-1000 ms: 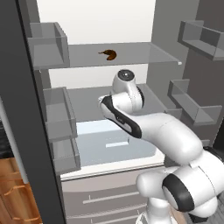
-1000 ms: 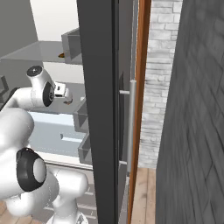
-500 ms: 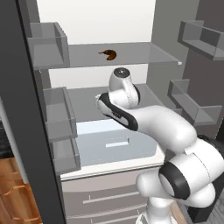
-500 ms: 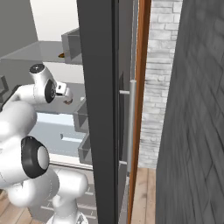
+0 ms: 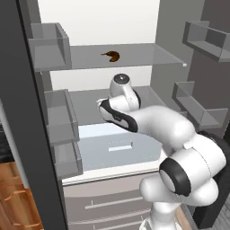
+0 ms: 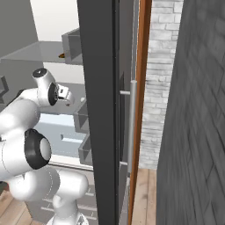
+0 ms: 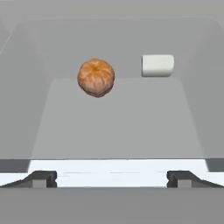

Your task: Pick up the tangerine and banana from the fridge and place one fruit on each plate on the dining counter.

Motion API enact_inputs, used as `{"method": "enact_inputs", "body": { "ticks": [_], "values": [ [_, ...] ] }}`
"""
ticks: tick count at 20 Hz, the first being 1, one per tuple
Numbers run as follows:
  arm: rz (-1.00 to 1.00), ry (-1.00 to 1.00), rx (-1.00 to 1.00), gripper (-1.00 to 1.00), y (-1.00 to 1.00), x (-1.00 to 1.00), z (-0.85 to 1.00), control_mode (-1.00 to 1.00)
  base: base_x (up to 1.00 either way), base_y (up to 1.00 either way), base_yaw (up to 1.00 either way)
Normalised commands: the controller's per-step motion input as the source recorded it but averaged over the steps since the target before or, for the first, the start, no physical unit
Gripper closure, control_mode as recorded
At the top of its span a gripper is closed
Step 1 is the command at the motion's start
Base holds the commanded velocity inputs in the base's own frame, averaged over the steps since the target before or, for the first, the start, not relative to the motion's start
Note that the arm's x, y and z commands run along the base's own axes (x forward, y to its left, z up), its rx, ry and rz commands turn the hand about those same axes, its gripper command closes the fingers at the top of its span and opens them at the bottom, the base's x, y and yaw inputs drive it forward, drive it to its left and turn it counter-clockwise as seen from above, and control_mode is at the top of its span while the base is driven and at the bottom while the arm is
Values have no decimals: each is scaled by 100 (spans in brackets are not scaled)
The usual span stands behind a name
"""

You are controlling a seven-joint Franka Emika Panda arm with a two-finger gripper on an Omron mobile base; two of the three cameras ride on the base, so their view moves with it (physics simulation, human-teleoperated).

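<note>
The fridge (image 5: 20, 117) stands open, and my arm reaches into its middle shelf. The tangerine (image 7: 96, 77), small, round and orange-brown, rests on that grey shelf, ahead of my gripper (image 7: 112, 177) and a little left of its centre line. The jaws are open wide with nothing between the fingertips (image 7: 42, 178), still short of the fruit. The dark curved banana (image 5: 111, 55) lies on the shelf above, higher than my hand (image 6: 66, 93). The plates and the dining counter are out of view.
A small white block (image 7: 157, 65) sits at the back of the shelf, right of the tangerine. Grey door bins (image 5: 50, 45) line both sides. A pale drawer (image 5: 114, 146) lies under the shelf. The dark fridge door (image 6: 99, 110) carries a bar handle (image 6: 132, 127).
The arm has swung a little to the left and further into the fridge. The jaws have stayed open; the fruits have not moved.
</note>
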Motion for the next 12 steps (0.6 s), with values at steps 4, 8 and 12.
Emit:
{"method": "enact_inputs", "body": {
  "ticks": [4,8,12],
  "values": [
    [-2,0,1,-100,0,34,-15,-100,0,0,0],
    [-2,0,1,-100,2,29,-4,-100,0,0,0],
    [0,0,1,-100,11,25,-1,-100,0,0,0]
  ]
}}
